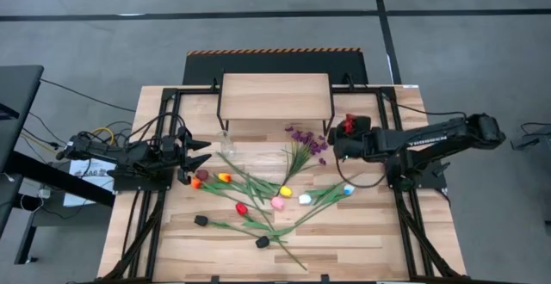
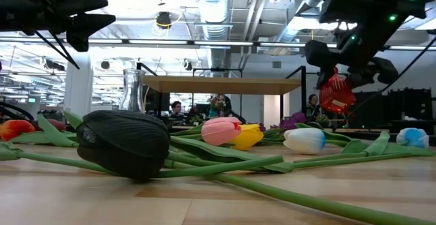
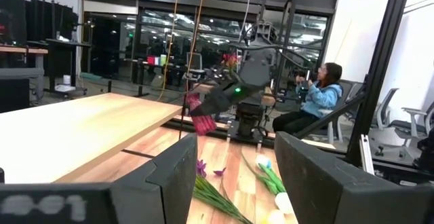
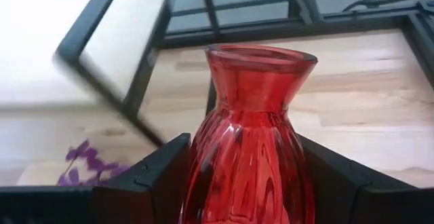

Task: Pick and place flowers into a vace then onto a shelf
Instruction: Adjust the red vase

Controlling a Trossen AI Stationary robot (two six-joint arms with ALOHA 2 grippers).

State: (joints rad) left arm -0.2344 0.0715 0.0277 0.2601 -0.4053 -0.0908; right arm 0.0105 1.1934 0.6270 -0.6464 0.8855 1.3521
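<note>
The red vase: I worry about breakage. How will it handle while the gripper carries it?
The red vase looks like ribbed glass, so probably fragile and slippery. The right gripper holds its wide belly below a narrow neck; it hangs tilted in the low view, so it may swing or slip.

bright overhead light, blurred wrist views.

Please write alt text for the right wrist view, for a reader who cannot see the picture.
A ribbed red glass vase fills the centre, held upright between the two dark fingers of the right claw. Behind it lie the light wooden table and the black metal legs of the shelf; a few purple blossoms show at one edge.
</note>
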